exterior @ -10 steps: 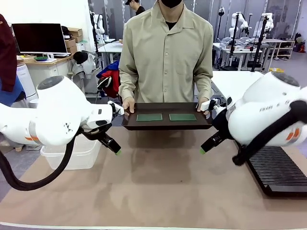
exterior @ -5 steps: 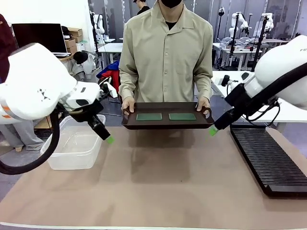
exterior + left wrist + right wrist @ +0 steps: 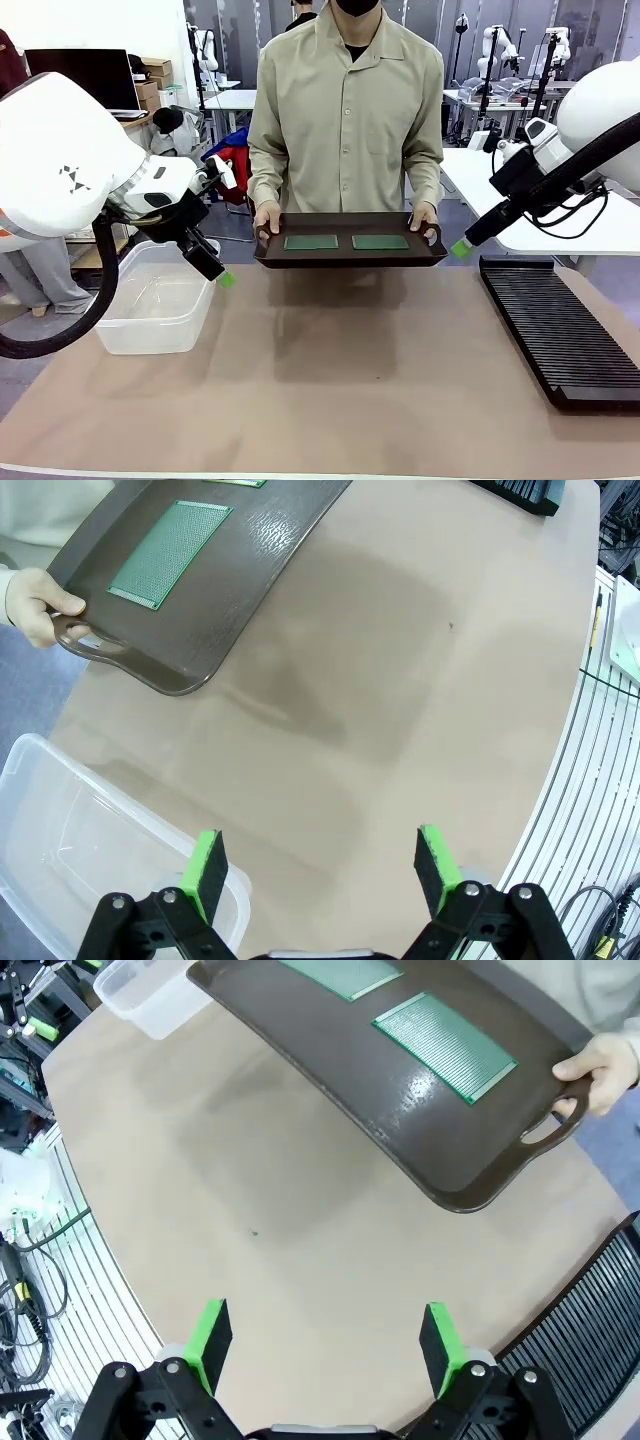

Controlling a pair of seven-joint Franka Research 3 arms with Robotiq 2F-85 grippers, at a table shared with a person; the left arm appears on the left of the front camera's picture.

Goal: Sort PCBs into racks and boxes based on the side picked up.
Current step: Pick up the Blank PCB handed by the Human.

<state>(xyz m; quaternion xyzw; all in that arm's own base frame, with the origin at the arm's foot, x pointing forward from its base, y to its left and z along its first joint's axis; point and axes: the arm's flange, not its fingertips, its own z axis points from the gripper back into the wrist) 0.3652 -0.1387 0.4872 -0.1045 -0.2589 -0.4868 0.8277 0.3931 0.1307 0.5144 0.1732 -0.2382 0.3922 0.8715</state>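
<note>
Two green PCBs lie flat side by side on a dark brown handled tray. A person holds the tray by both ends above the table's far edge. My left gripper hangs open and empty left of the tray, over the clear box. My right gripper is open and empty right of the tray, near the far end of the black slotted rack. In the left wrist view my gripper looks down on the table, with a PCB far ahead. The right wrist view has that gripper below the PCBs.
Bare brown table spreads between box and rack. The person's hands grip the tray handles. Box rim sits close under my left fingers; rack slats lie beside my right fingers.
Both arms have risen and swung outward from the table's middle, the left toward the box, the right toward the rack's far end. The tray and PCBs stay put.
</note>
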